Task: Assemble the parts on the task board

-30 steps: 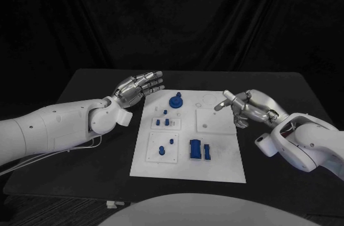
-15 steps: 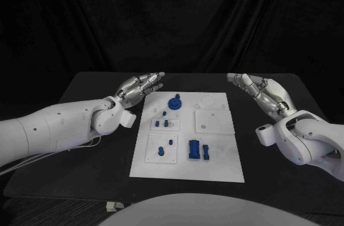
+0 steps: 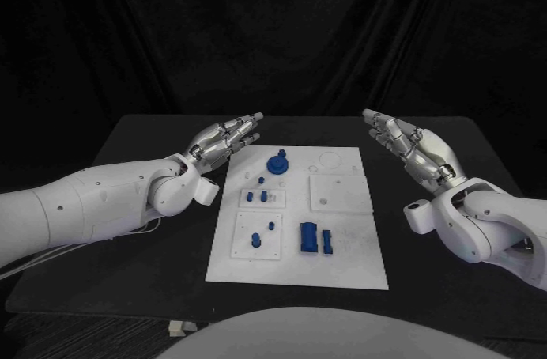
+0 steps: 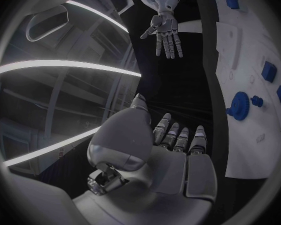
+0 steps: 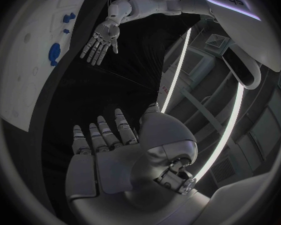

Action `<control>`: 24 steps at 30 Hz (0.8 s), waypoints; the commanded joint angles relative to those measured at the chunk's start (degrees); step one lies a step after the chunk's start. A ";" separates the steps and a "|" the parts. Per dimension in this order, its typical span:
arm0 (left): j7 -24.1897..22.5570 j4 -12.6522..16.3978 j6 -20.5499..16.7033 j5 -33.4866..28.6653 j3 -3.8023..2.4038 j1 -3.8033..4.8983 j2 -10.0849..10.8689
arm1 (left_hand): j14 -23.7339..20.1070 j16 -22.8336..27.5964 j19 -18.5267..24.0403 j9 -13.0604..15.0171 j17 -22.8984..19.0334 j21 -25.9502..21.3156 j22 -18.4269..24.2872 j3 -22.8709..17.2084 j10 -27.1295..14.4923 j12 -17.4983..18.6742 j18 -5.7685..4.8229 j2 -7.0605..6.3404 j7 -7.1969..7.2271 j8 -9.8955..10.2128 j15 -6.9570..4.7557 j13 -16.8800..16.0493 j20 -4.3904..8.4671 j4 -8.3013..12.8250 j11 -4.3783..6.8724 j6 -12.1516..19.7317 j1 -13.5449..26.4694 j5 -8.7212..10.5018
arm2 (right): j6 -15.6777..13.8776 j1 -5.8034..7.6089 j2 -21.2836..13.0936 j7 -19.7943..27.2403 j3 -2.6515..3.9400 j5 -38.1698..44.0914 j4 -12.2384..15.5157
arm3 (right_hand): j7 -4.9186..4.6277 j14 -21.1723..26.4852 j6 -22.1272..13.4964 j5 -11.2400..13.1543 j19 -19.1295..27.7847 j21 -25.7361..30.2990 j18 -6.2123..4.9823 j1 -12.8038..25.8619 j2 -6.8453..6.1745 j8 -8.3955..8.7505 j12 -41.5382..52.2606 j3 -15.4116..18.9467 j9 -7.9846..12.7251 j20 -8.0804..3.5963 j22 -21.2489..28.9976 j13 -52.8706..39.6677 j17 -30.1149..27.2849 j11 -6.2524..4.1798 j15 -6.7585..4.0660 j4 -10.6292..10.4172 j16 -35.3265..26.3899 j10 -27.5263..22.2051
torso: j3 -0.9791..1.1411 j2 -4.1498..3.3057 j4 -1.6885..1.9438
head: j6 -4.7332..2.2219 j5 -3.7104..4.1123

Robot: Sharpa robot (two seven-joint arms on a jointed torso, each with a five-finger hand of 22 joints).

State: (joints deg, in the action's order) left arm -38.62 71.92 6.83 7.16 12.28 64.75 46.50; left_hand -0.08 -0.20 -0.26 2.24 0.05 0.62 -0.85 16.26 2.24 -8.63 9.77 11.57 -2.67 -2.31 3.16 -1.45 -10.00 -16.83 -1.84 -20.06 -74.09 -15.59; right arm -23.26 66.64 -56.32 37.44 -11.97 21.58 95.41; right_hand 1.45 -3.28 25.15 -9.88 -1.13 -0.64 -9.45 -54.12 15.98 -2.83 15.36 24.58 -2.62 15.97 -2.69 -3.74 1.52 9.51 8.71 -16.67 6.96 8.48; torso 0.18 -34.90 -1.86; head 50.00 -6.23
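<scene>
The white task board (image 3: 348,260) lies in the middle of the black table. On it are a round blue gear-like part (image 3: 278,164), several small blue pegs (image 3: 260,193) and two upright blue blocks (image 3: 310,237). My left hand (image 3: 224,139) hovers just left of the board's far end, fingers straight and apart, holding nothing. My right hand (image 3: 408,144) is raised to the right of the board's far end, palm turned inward, fingers spread, also holding nothing. The left wrist view shows my left hand (image 4: 168,155) beside the board (image 4: 247,150) and blue gear (image 4: 240,105); the right hand (image 4: 165,32) shows across from it.
The black table (image 3: 137,161) extends beyond the board on both sides. A dark curtain hangs behind the table. In the right wrist view my right hand (image 5: 109,150) is over dark table, with the left hand (image 5: 101,41) and board (image 5: 28,60) beyond it.
My right hand has swung outward, its fingers uncurling to a flat spread. The left hand has barely moved.
</scene>
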 commanded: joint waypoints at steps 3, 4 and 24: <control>0.12 0.25 -0.70 -0.12 -0.17 -0.06 -0.02 | 0.08 0.20 0.26 -2.24 -0.05 -0.62 0.85 -5.76 -2.24 3.27 -2.94 -4.13 2.67 2.31 -3.16 1.45 3.85 5.92 1.84 7.45 27.00 5.81 | -0.74 -0.19 0.38 -0.27 0.40 -0.70 -0.15 | -1.45 3.28 -15.41 9.88 1.13 0.64 5.20 32.61 -9.05 2.83 -9.43 -14.99 2.62 -9.73 2.69 3.74 -1.52 -9.51 -8.71 10.18 -6.96 -8.48 | 0.00 0.09 0.04 | -0.36 0.16; 0.20 0.41 -1.15 -0.19 -0.28 -0.10 -0.03 | 0.08 0.20 0.26 -2.24 -0.05 -0.62 0.85 -6.17 -2.24 3.51 -2.93 -4.41 2.67 2.31 -3.16 1.45 4.10 6.34 1.84 7.95 28.82 6.17 | -1.18 -0.33 0.62 -0.43 0.65 -1.16 -0.27 | -1.45 3.28 -17.06 9.88 1.13 0.64 9.45 36.31 -10.18 2.83 -10.44 -16.62 2.62 -10.78 2.69 3.74 -1.52 -9.51 -8.71 11.30 -6.96 -8.48 | -0.01 0.14 0.07 | -0.59 0.25; 5.56 11.36 -32.10 -4.52 -7.74 -2.89 -1.14 | 0.08 0.20 0.26 -2.24 -0.05 -0.62 0.85 -11.93 -2.24 8.63 -9.77 -11.57 2.67 2.31 -3.16 1.45 10.00 12.09 1.84 14.64 54.14 11.44 | -20.68 -6.42 11.53 -7.58 11.87 -21.39 -5.40 | -1.45 3.28 -25.15 9.88 1.13 0.64 9.45 54.12 -15.98 2.83 -15.36 -24.58 2.62 -15.97 2.69 3.74 -1.52 -9.51 -8.71 16.67 -6.96 -8.48 | -0.16 3.34 1.67 | -14.05 5.60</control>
State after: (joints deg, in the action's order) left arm -34.69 82.45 -14.58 4.78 4.74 62.06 45.54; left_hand 0.02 -0.20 -0.06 0.09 0.08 0.33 -0.07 5.87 0.49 -0.82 2.98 2.34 -0.03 -0.27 0.60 -0.08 -1.42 -6.46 -0.09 -7.33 -27.07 -5.60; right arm -38.62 60.42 -44.91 32.54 -0.22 4.92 90.14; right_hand 0.01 -0.02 0.20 -0.20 -0.01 -0.20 -0.41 -0.36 -0.06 -0.20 0.20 0.15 -0.06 0.30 -0.06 -0.06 0.05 0.20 0.30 0.00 0.21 0.01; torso 0.05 -32.20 -0.53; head 37.17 -1.15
